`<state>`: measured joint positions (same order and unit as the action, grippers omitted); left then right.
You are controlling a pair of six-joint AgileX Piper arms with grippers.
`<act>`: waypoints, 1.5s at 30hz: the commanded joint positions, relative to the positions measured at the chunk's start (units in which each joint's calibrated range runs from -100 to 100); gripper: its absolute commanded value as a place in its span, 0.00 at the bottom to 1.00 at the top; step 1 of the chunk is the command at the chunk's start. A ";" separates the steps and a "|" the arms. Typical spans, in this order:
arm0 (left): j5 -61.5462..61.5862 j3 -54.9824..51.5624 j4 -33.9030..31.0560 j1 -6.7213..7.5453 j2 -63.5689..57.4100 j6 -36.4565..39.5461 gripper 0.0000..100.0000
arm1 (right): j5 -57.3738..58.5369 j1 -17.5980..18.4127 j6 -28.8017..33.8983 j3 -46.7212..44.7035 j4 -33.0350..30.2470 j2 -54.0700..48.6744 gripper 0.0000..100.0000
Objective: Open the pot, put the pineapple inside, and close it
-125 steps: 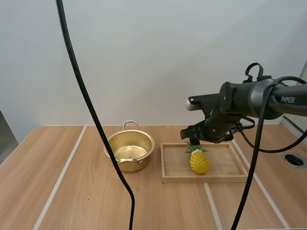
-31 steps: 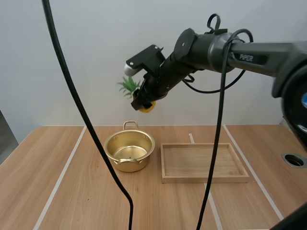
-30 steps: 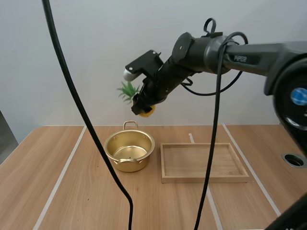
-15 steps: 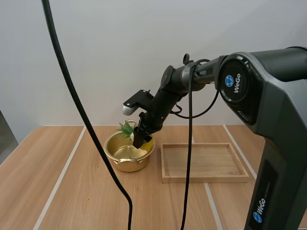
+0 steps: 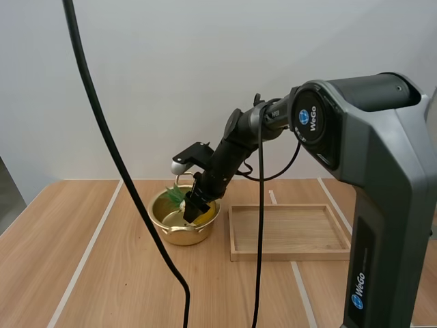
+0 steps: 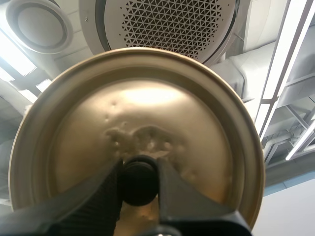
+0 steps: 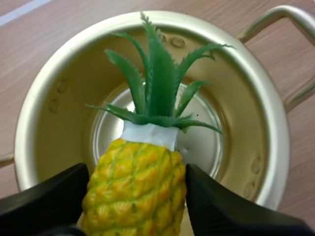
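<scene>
Right end effector (image 5: 194, 209) clamps the yellow plastic pineapple (image 7: 137, 189), crown tilted left, low in the mouth of the open golden metal pot (image 7: 248, 132), pot floor directly beneath. Left end effector (image 6: 139, 187) pinches the black knob (image 6: 140, 183) of the round golden lid (image 6: 147, 113).

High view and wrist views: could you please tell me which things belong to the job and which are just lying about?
Job:
pot
pineapple, in the right claw
lid, in the left claw

Lying about:
tray

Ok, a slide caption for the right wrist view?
Right gripper holds the pineapple leaves-first over the open pot.
</scene>
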<state>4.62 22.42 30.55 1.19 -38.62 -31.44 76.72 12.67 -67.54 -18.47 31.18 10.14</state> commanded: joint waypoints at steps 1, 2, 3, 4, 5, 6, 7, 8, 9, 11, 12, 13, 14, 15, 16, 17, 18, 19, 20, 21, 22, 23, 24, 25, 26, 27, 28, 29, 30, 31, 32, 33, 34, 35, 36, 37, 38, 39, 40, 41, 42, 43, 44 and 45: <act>0.50 0.27 0.05 -0.07 -0.25 0.02 0.00 | -0.70 0.10 0.90 0.24 0.70 0.14 0.00; 0.50 0.27 0.05 -0.07 -0.25 0.02 0.00 | -0.70 0.10 1.23 0.24 0.70 0.14 0.00; 0.50 0.27 0.05 -0.07 -0.25 0.02 0.00 | -0.70 0.10 1.49 0.24 0.70 0.14 0.00; 0.50 0.27 0.05 -0.07 -0.25 0.02 0.00 | -0.70 0.10 2.18 0.24 0.70 0.14 0.00; 0.50 0.27 0.05 -0.07 -0.25 0.02 0.00 | -0.70 0.10 3.17 0.24 0.70 0.14 0.02; 0.50 0.27 0.05 -0.07 -0.25 0.02 0.00 | -0.70 0.10 3.58 0.24 0.70 0.14 0.13; 0.50 0.27 0.05 -0.07 -0.25 0.02 0.00 | -0.70 0.10 3.58 0.39 0.70 0.14 0.26; 0.50 0.27 0.05 -0.07 -0.25 0.02 0.00 | -0.70 0.10 3.49 0.39 0.70 0.14 0.42; 0.50 0.27 0.05 -0.07 -0.25 0.02 0.00 | -0.70 0.10 3.26 0.39 0.70 0.14 0.58; 0.50 0.27 0.05 -0.07 -0.25 0.02 0.00 | 0.33 0.10 1.50 0.39 0.70 0.02 0.85; 0.50 0.27 0.05 -0.07 -0.25 0.02 0.00 | 0.53 0.10 0.82 0.39 0.70 0.02 0.91; 0.50 0.27 0.05 -0.07 -0.25 0.02 0.00 | 0.70 0.10 0.82 0.39 0.70 0.02 0.92; 0.50 0.27 0.05 -0.07 -0.25 0.02 0.00 | 0.52 0.10 0.82 0.39 0.83 -0.10 0.91; 0.50 0.27 0.05 -0.07 -0.25 0.02 0.00 | 0.16 0.10 0.82 0.39 1.13 -0.37 0.91; 0.50 0.27 0.05 -0.07 -0.25 0.02 0.00 | -0.04 0.10 0.82 0.39 1.61 -0.73 0.91; 0.50 0.27 0.05 -0.07 -0.25 0.02 0.00 | -0.50 0.10 0.82 0.39 2.32 -1.28 0.91; 0.49 0.27 0.05 -0.07 -0.14 0.02 0.00 | -1.00 0.10 0.82 0.39 2.86 -1.99 0.91; 0.49 0.27 0.05 -0.07 -0.14 0.02 0.00 | -1.81 0.10 0.82 0.39 3.46 -2.64 0.91; 0.49 0.27 0.05 -0.07 -0.14 0.02 0.00 | -2.62 0.10 0.82 0.39 3.79 -3.40 0.92; 0.49 0.27 0.05 -0.07 -0.14 0.02 0.00 | -3.93 0.10 0.82 0.39 3.81 -4.14 0.93; 0.49 0.27 0.05 -0.07 -0.14 0.02 0.00 | -5.21 0.10 0.82 0.39 3.81 -5.09 0.95; 0.49 0.27 0.05 -0.07 -0.14 0.02 0.00 | -6.39 0.10 1.13 0.39 3.66 -6.06 0.98; 0.49 0.27 0.05 -0.07 -0.14 0.02 0.00 | -7.40 0.10 1.25 0.39 3.66 -6.83 1.00; 0.49 0.27 0.05 -0.07 -0.14 0.02 0.00 | -7.65 0.10 1.25 0.39 3.66 -7.97 1.00; 0.49 0.27 0.05 -0.07 -0.14 0.02 0.00 | -7.65 0.10 1.25 0.39 3.66 -8.75 1.00; 0.49 0.27 0.05 -0.07 -0.14 0.02 0.00 | -7.40 0.10 1.25 0.39 3.66 -9.64 1.00; 0.49 0.27 0.05 -0.07 -0.14 0.02 0.00 | -6.66 0.10 1.25 0.39 3.66 -10.38 1.00; 0.49 0.27 0.05 -0.07 -0.14 0.02 0.00 | -6.39 0.10 0.92 0.39 3.66 -10.98 1.00; 0.49 0.27 0.05 -0.07 -0.14 0.02 0.00 | -6.39 0.10 0.83 0.39 3.52 -11.43 1.00; 0.49 0.27 0.05 -0.07 -0.14 0.02 0.00 | -6.58 0.10 0.83 0.39 3.15 -12.04 1.00; 0.49 0.27 0.05 -0.07 -0.14 0.02 0.00 | -7.05 0.10 0.83 0.39 2.21 -12.71 1.00; 0.49 0.27 0.05 -0.07 -0.14 0.02 0.00 | -8.03 0.10 0.83 0.39 1.31 -13.48 1.00; 0.49 0.27 0.05 -0.07 -0.14 0.02 0.00 | -9.82 0.10 0.83 0.39 0.56 -14.19 1.00; 0.49 0.27 0.05 -0.07 -0.14 0.02 0.00 | -12.17 0.10 0.83 0.39 -0.79 -15.22 1.00; 0.49 0.27 0.05 -0.07 -0.14 0.02 0.00 | -14.40 0.10 0.83 0.39 -2.11 -16.42 1.00; 0.49 0.27 0.05 -0.07 -0.14 0.02 0.00 | -16.35 0.10 1.12 0.39 -3.34 -17.72 1.00; 0.49 0.27 0.05 -0.07 -0.14 0.02 0.00 | -18.89 0.02 2.38 0.39 -4.61 -19.20 1.00; 0.49 0.27 0.05 -0.07 -0.14 0.02 0.00 | -21.98 -0.07 4.02 0.39 -5.72 -20.77 1.00; 0.89 0.27 0.05 -0.07 -0.14 0.02 0.00 | -24.46 -0.23 5.39 0.39 -6.38 -22.09 1.00; 1.97 0.27 0.05 -0.07 -0.14 0.02 0.00 | -27.66 -0.52 7.14 0.39 -6.95 -23.79 1.00; 3.24 0.27 0.05 -0.07 -0.14 0.02 0.00 | -30.65 -0.93 8.61 0.39 -7.26 -25.56 1.00; 5.70 0.27 0.05 -0.07 -0.14 0.02 0.00 | -33.73 -1.36 9.87 0.39 -7.39 -27.41 1.00; 7.90 0.27 0.05 -0.07 -0.14 0.02 0.00 | -36.79 -1.84 11.01 0.39 -7.52 -29.18 1.00; 9.43 0.27 0.05 -0.07 -0.14 0.02 0.00 | -39.60 -2.40 12.03 0.39 -7.52 -31.04 1.00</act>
<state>9.02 22.42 30.25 1.19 -38.62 -31.44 46.71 11.76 -59.55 -18.43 24.62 -14.95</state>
